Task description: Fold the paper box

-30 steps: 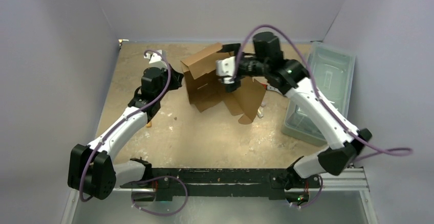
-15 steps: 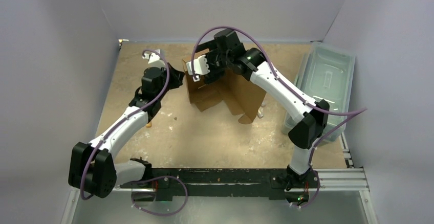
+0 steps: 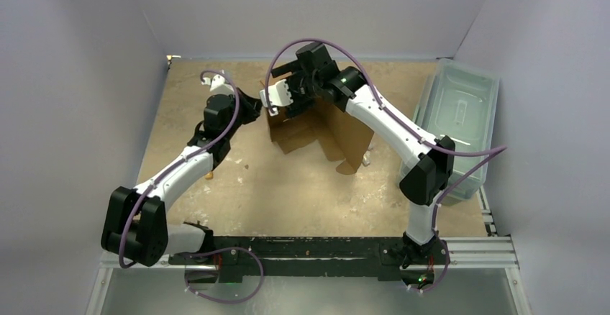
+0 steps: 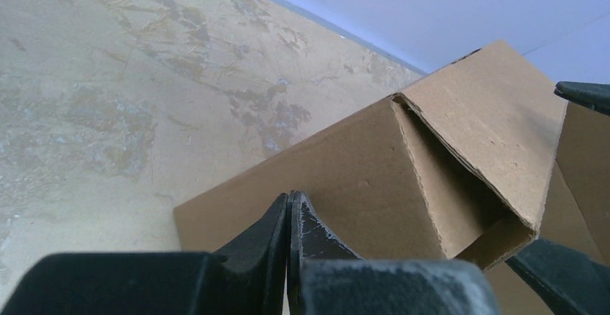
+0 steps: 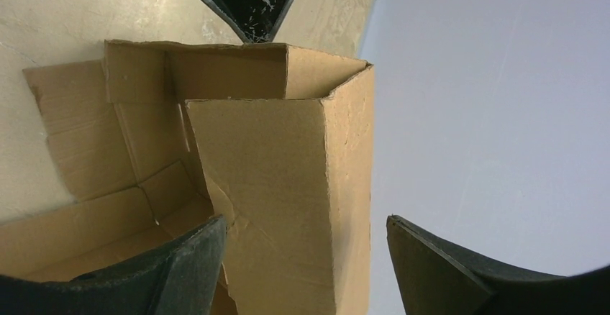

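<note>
While the box (image 3: 316,128) sits half-erected toward 12 o'clock on the desk (image 3: 288,185), both arms meet at its 10 o'clock corner. The left hand (image 3: 260,106) is pinched shut on nothing, its tips resting against the outside of the box's 9 o'clock wall (image 4: 345,193). A second ago it lay slightly farther toward 9 o'clock, and that wall has since shifted a little toward 3 o'clock. The right hand (image 3: 277,103) stands wide, its fingers (image 5: 187,265) on either side of an upright panel (image 5: 288,207) without clamping it. One second earlier this hand hung over the box's middle, with the right arm stretched along the 3 o'clock side in front of the bin (image 3: 460,113). The arm now crosses above the box, leaving the bin in clear view.
</note>
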`<state>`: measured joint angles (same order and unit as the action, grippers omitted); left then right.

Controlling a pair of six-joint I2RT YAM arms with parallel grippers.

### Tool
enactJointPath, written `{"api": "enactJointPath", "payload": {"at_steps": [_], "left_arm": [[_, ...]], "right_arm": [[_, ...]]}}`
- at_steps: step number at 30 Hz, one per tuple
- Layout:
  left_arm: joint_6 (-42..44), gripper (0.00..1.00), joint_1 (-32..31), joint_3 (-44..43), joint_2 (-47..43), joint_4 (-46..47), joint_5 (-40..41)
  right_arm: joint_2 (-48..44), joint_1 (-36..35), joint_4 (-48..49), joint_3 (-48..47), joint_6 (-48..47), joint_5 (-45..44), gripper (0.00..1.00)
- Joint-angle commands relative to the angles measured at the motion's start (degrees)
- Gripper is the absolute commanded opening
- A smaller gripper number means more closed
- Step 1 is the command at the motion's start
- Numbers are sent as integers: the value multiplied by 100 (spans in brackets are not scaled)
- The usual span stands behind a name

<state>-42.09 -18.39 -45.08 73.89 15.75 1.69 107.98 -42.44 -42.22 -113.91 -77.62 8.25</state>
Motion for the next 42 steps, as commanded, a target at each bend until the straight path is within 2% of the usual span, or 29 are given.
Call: {"api": "enactJointPath", "payload": {"at_steps": [1, 13, 22, 27, 31, 36, 42], "left_arm": [[-299, 0, 29, -80, 151, 517, -98], [-902, 0, -207, -201, 602, 1180, -143], [-1257, 0, -400, -380, 981, 1545, -101], [-1217, 0, -411, -489, 968, 1381, 50], [-1186, 0, -411, -535, 975, 1305, 190], [-1208, 0, -411, -574, 1089, 1300, 198], [-1207, 0, -411, -551, 1119, 1329, 189]], "right_arm": [[57, -31, -12, -334, -11, -1, 83], [188, -35, 162, -202, 127, -22, 77], [80, -37, 641, 102, 117, -81, 70], [17, -19, 412, 75, 270, 47, 81], [-45, 8, 189, -41, 365, 177, 86], [-221, 232, -139, -492, 731, 780, 95], [-615, 428, -897, -885, 731, 1314, 98]]}}
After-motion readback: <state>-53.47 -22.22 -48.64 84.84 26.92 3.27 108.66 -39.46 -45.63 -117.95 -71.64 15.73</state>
